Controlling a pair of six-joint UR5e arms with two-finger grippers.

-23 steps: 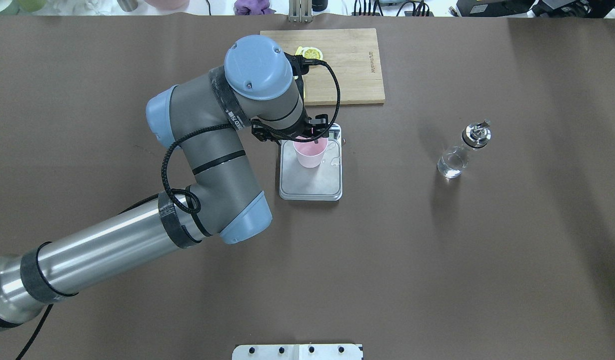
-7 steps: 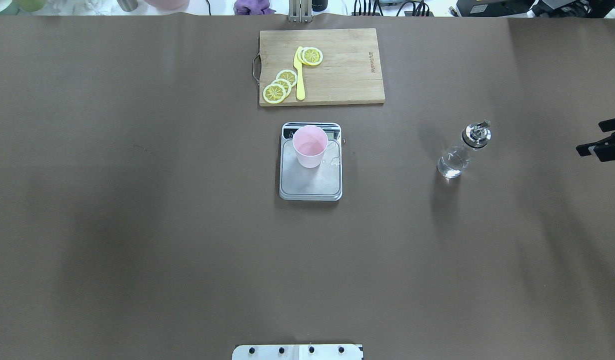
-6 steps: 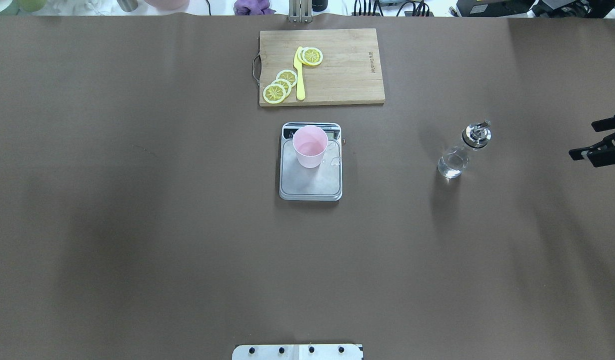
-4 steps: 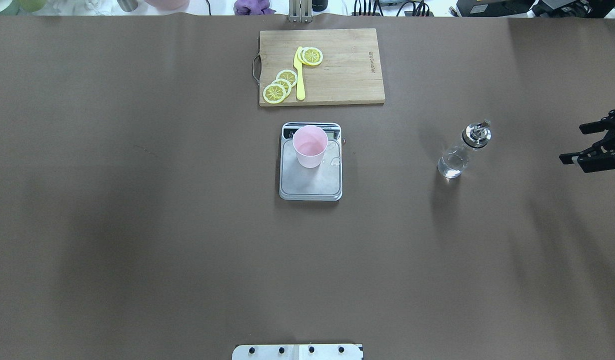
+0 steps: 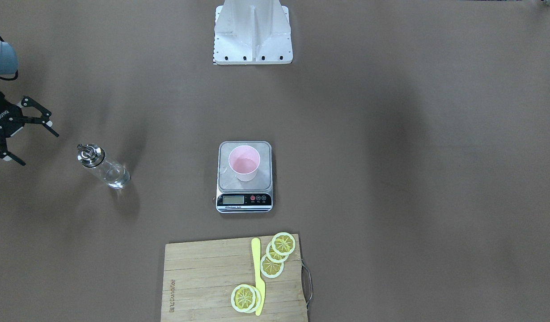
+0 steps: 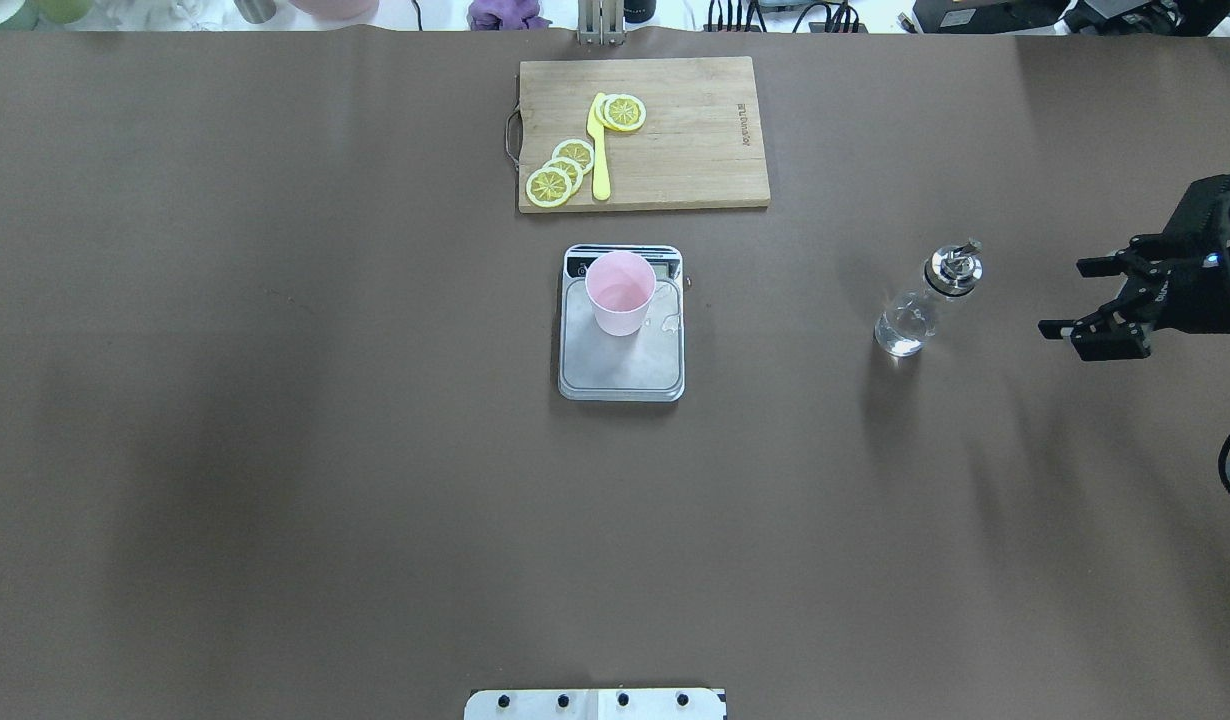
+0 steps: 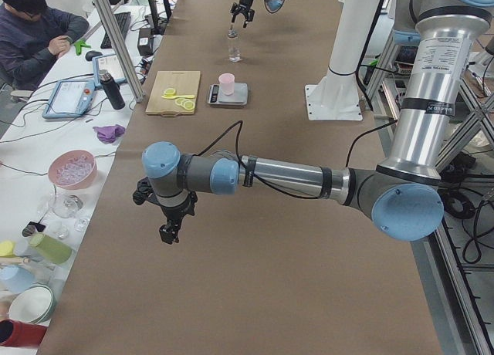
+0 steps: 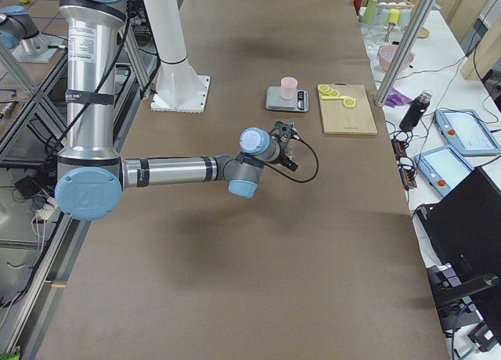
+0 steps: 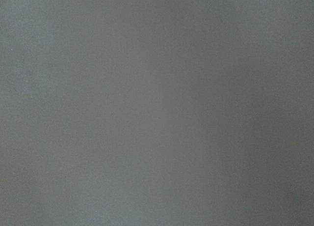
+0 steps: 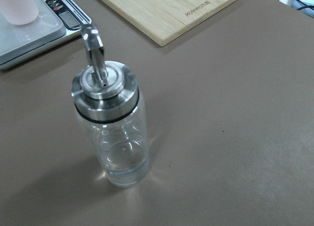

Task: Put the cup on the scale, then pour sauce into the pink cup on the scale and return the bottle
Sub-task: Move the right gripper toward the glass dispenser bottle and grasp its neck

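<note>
Overhead exterior: my right gripper (image 6: 1062, 297) spread wide, moved in from right edge toward bottle (image 6: 915, 312), no contact. For my left gripper (image 7: 168, 233), can't tell.

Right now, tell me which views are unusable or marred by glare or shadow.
Left wrist view: uniform grey, no detail. Right wrist view: sharp, with bright glints on the bottle at cap and base. Overhead view: usable, broad soft shadows across the table.

You've got one cup (image 6: 620, 290), one scale (image 6: 621, 368), one bottle (image 6: 910, 320), one cutting board (image 6: 695, 150), one yellow knife (image 6: 600, 165) and five lemon slices (image 6: 549, 186) on your worktop (image 6: 275, 450)
</note>
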